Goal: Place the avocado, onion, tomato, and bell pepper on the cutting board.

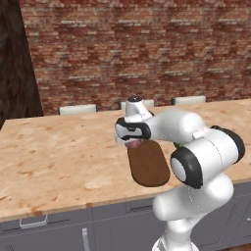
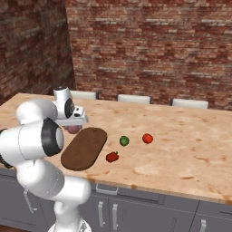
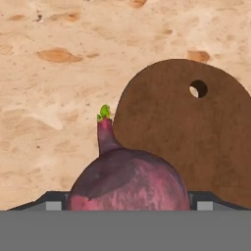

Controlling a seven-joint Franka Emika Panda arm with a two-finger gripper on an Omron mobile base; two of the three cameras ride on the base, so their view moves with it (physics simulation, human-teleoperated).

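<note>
Above the far end of the cutting board (image 2: 84,148), the gripper (image 2: 72,128) carries the onion (image 3: 128,181) between its jaws. In the hand view the purple bulb sits clamped low between the two finger tips, its stem with a green sprout pointing away from the hand. The rounded end of the board, with its hanging hole, lies just beside and beyond the onion; part of the bulb overlaps bare worktop (image 3: 49,98), so the load appears to be at the board's edge, not over its centre. In the left base view the onion (image 1: 133,143) shows as a pinkish patch under the hand, at the far end of the board (image 1: 148,164).

Task status, judged from the layout:

1. Onion: grasped and carried to the board, not yet set down.
2. Bell pepper (image 2: 112,157): resting on the worktop just beside the board's right edge, off the board.
3. Avocado (image 2: 124,141): on the worktop, near the board, apart from it.
4. Tomato (image 2: 147,138): on the worktop, further right of the avocado.

No vegetable lies on the board's surface. One of four placements is under way; three items remain to be picked. The next action likely calls for moving further over the board before lowering and releasing.
</note>
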